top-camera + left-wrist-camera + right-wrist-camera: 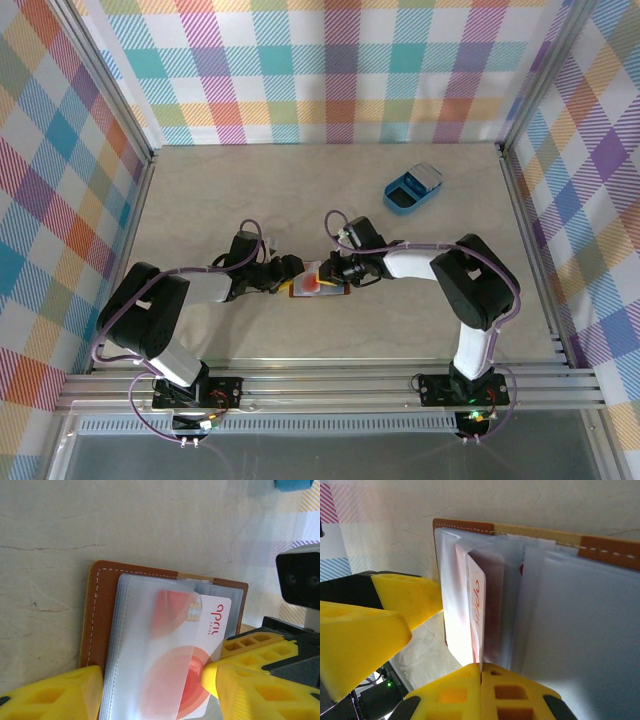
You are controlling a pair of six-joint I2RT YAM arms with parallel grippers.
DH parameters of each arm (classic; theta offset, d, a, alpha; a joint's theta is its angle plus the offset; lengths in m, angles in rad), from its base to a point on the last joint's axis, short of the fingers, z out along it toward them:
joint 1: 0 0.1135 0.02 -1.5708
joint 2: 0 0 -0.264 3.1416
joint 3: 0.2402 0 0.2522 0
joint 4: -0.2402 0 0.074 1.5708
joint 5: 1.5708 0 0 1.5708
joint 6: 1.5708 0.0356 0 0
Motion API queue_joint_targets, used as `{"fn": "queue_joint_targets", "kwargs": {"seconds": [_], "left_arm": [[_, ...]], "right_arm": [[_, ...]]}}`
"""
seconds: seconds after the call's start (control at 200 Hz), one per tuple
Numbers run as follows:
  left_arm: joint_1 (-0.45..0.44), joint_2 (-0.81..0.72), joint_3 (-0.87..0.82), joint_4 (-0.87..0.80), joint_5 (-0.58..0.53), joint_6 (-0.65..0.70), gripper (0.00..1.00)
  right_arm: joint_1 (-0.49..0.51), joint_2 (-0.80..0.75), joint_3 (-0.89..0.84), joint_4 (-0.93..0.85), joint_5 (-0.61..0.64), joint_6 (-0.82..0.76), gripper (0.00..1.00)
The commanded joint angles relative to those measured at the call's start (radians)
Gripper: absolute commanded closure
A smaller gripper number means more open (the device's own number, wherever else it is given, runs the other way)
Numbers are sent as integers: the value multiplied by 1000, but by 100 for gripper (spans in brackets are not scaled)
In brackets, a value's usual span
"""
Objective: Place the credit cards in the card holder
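Okay, on the overhead both arms are nose to nose just below the middle of the frame, over the card holder (102,615). It lies open on the table (250,190), brown leather down and clear sleeves up.

Right wrist feed: my right gripper (481,680) is pinched tight on a credit card (215,625) at the bottom centre. The two yellow pads meet on the card's edge with no gap. The card is white with red circles and stands on edge among the sleeves, near the holder's left side in that view.

Left wrist feed: the same card sits partly under a cloudy sleeve, with the printed end poking out to the right. My left gripper (155,680) has its fingers (55,695) spread wide along the bottom of the frame, one at the holder's left edge and one against the card's right edge. They're not squeezing, but I can't tell whether they're closing or just resting there.

The blue tray (413,188) sits well apart, in the upper right of the overhead.
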Motion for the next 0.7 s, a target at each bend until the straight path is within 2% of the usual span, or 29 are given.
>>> {"fn": "queue_joint_targets", "kwargs": {"seconds": [0.0, 0.48, 0.595, 0.695], "left_arm": [[-30, 50, 2, 68, -7, -1, 39], [-33, 51, -9, 102, 4, -26, 42], [-33, 43, -20, 108, -13, -39, 43], [-33, 32, -26, 105, -31, -42, 44]], "right_arm": [[26, 40, 5, 7, 22, 34, 100], [60, 77, 56, 26, 37, 78, 100], [62, 37, 53, -4, 59, 65, 86], [59, -31, 60, -100, 99, 26, 72]]}}
